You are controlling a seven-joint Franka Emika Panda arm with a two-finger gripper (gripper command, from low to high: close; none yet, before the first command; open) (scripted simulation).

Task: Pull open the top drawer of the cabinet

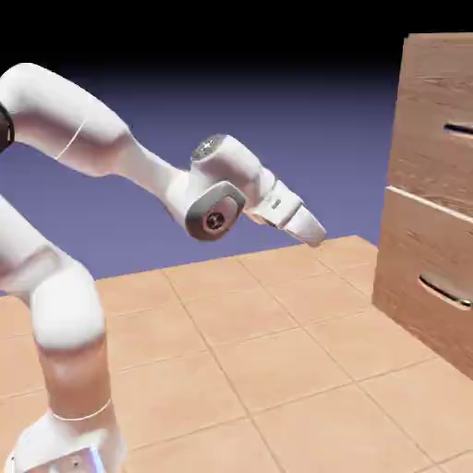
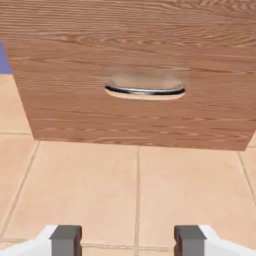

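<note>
Showing brown wood grain, lower drawer (image 1: 434, 92)

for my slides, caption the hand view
Open gripper facing the wood-grain lower drawer front with its curved metallic handle, above floor tiles.

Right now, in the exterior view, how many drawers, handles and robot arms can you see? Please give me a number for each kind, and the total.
Drawers: 2
Handles: 2
Robot arm: 1
Total: 5
</note>
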